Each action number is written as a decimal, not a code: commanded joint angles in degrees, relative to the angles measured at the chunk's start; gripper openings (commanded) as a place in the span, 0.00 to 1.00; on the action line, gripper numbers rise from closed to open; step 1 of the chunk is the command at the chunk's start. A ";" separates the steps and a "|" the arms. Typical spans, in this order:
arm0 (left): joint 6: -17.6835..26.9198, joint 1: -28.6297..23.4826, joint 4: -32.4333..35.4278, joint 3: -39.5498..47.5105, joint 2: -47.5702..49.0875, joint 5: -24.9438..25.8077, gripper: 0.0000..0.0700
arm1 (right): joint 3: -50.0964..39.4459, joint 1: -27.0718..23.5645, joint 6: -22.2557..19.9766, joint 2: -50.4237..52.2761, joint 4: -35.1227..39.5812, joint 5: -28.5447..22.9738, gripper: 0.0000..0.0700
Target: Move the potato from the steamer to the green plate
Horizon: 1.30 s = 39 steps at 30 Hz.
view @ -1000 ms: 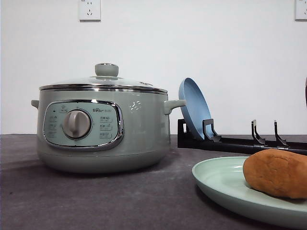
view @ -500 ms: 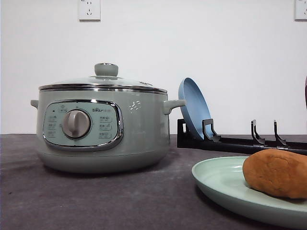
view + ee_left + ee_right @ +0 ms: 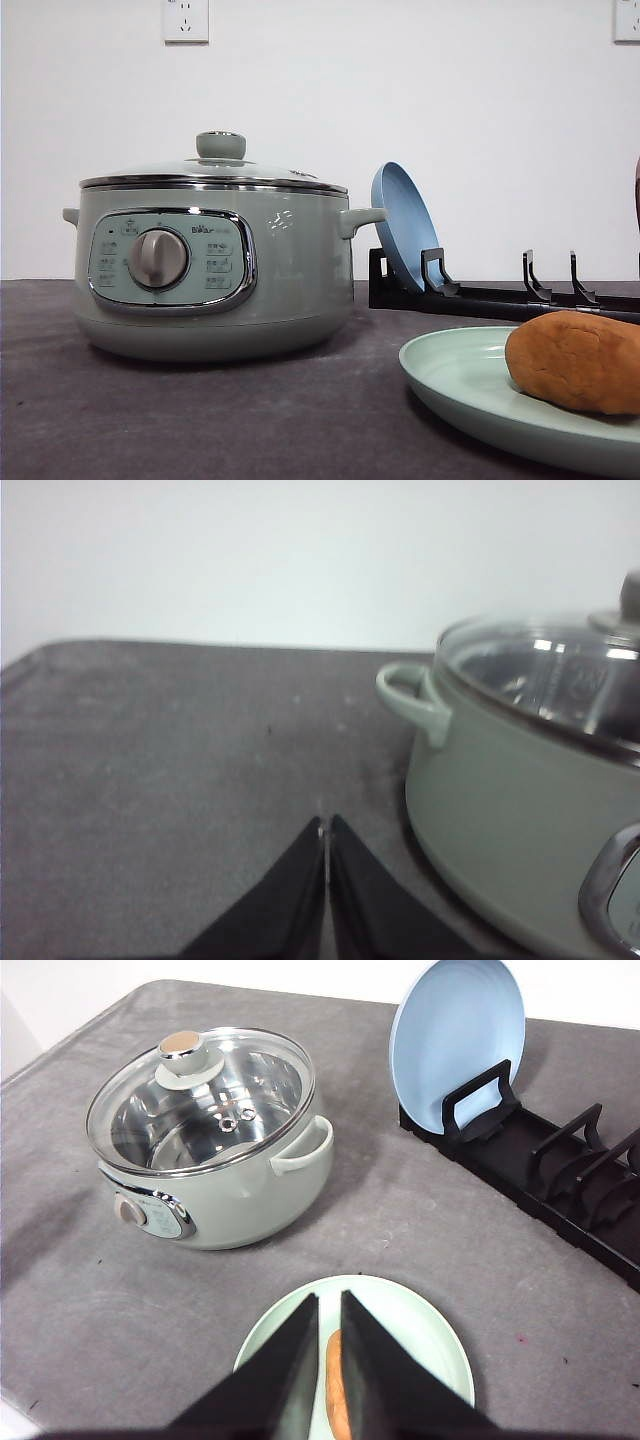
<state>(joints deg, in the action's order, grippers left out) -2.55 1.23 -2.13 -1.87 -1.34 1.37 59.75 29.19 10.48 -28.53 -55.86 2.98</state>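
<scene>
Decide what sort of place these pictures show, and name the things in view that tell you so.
Probably a mock kitchen set up in a lab rather than a real one: an electric steamer with a glass lid, a black dish rack holding a blue plate, and a potato on a green plate, all on a grey cloth-covered table against a bare white wall.

sage-green steamer (image 3: 210,270) with a chrome-trimmed panel and grey dial, orange-brown potato (image 3: 575,362) on the mint green plate (image 3: 455,385), pale blue plate (image 3: 402,225) in a black rack (image 3: 500,295), dark grey desk (image 3: 200,420).
</scene>
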 commanded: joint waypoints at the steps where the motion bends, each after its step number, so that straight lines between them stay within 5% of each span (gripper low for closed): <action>1: -0.55 -0.11 -0.66 1.20 0.33 -0.42 0.00 | 0.70 0.31 -0.04 -0.17 0.72 -0.04 0.04; 11: -0.52 0.05 -8.78 1.20 0.75 -0.60 0.00 | 0.70 0.31 -0.04 -0.17 0.72 -0.04 0.04; 39: -0.28 0.13 -8.70 1.18 1.18 -0.58 0.00 | 0.70 0.31 -0.04 -0.17 0.74 -0.04 0.04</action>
<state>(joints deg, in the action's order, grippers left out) -2.57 1.30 -10.44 -1.85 -0.32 0.97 59.75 29.20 10.48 -28.51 -55.86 2.99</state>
